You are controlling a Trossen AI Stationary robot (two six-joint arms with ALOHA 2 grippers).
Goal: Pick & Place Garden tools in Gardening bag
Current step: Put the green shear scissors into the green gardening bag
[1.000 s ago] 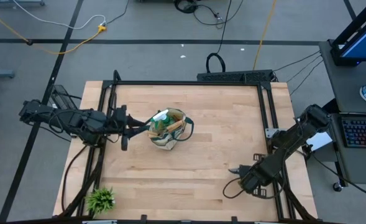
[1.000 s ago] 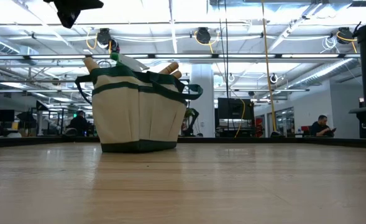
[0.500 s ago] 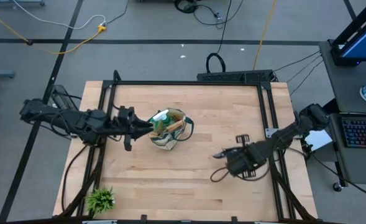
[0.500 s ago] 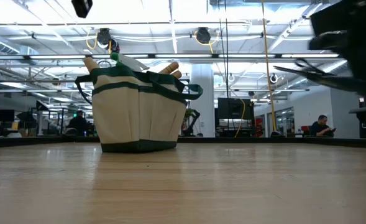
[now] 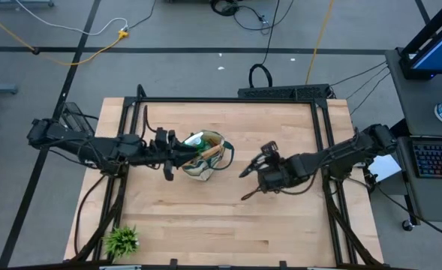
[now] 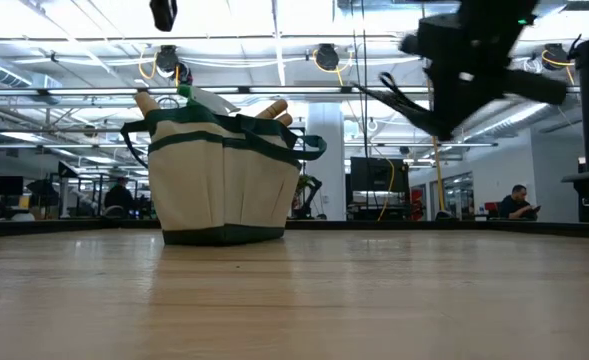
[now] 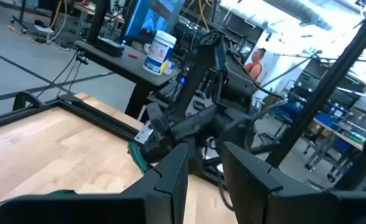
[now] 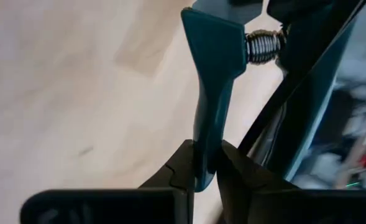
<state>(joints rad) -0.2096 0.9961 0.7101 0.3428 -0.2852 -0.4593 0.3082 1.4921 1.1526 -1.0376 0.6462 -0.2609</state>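
Note:
The beige gardening bag with green trim stands on its base left of the table's middle, also in the low view. Wooden tool handles and a green spray bottle stick out of its mouth. My left gripper is open and empty, high at the bag's left rim; its fingers show in the left wrist view. My right gripper hangs in the air right of the bag, shut on the dark pruning shears. My right gripper pinches one dark teal handle of the shears between its two fingers, near that handle's free end. The fingers lie along the handle. The spring and the second handle lie beyond the fingers. The shears are lifted clear of the table.
A small leafy green plant stands at the table's near left corner. A black frame runs along the table's edges. Bare wooden tabletop lies between the bag and the near edge.
My right gripper has carried the shears from the table's near right corner up and toward the bag, clear of the table. My left gripper has moved a little toward the bag's left rim.

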